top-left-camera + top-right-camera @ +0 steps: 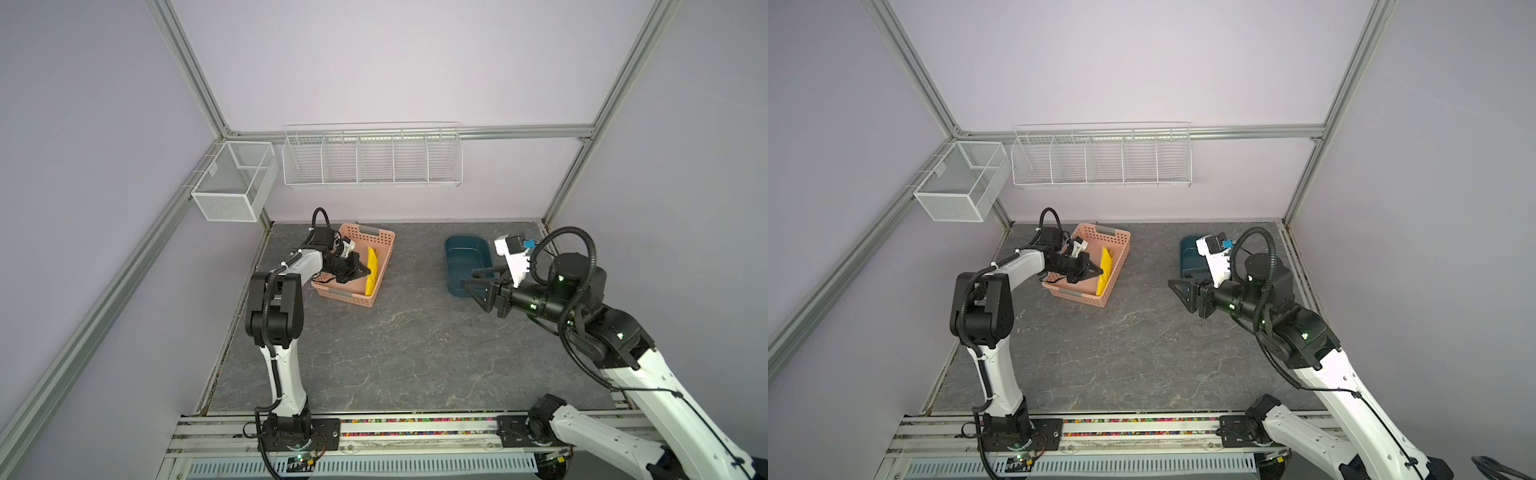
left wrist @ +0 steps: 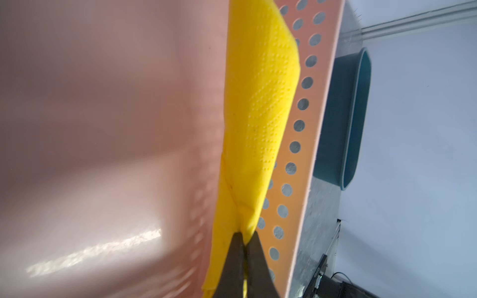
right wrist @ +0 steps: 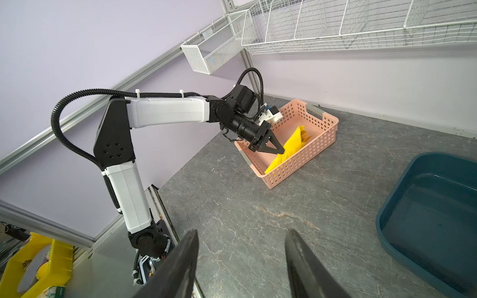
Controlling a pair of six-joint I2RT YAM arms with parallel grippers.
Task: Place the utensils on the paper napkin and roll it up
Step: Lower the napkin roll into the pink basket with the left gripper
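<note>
Paper napkin (image 1: pixel 372 270): one, bright yellow and folded long, standing on edge inside the pink perforated basket (image 1: pixel 345 297) and leaning against the basket wall nearest the table's middle. In the right wrist view the napkin (image 3: pixel 289 152) runs along that holed wall (image 3: pixel 296 167). Of the utensils, only one orange-gold toothed tip (image 3: pixel 304 134) shows, poking from the napkin's far end; how many lie wrapped inside cannot be told.

Two containers sit on the grey stone-patterned table (image 1: pixel 395 340): the pink basket toward the left and one dark teal tub (image 1: pixel 448 262) toward the right, well apart. On the left wall hangs one white mesh box (image 1: pixel 232 183) and on the back wall one long white wire rack (image 1: pixel 372 166) split into five compartments.

Left gripper (image 1: pixel 366 272) reaches into the basket, its jaws pinched together on the napkin's near edge; the left wrist view shows the yellow paper (image 2: pixel 258 116) squeezed between the dark fingertips (image 2: pixel 236 247).

Right gripper (image 1: pixel 469 279) hovers beside the tub with jaws spread apart, holding nothing; bare table shows between them (image 3: pixel 241 232).
</note>
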